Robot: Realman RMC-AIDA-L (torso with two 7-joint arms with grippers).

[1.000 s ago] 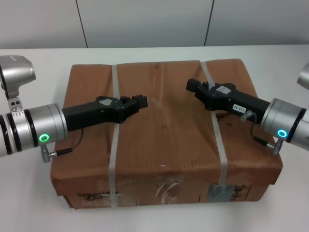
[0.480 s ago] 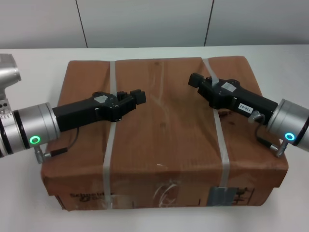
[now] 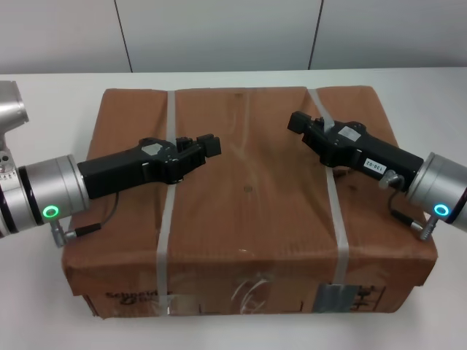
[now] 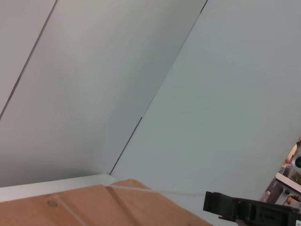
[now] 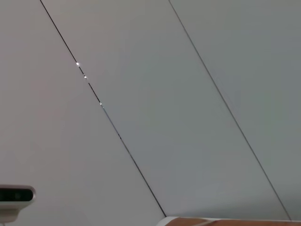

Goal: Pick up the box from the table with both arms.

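The large brown cardboard box (image 3: 248,197) fills the middle of the head view, with two whitish straps (image 3: 166,219) across it and labels and print on its front side. My left gripper (image 3: 209,146) lies over the box's top left part, with its forearm at the box's left edge. My right gripper (image 3: 296,122) lies over the top right part, with its forearm at the right edge. The white table (image 3: 51,95) shows around the box. The left wrist view shows a box corner (image 4: 94,207) and the right gripper (image 4: 235,209) farther off. The right wrist view shows a sliver of the box (image 5: 225,221).
A grey panelled wall (image 3: 219,33) stands behind the table's far edge. White tabletop shows to the left (image 3: 29,292) and right (image 3: 438,95) of the box.
The box looks larger and nearer the head camera than one second ago, as if raised. Both arms shifted outward in the view. Little has changed in the last half second.
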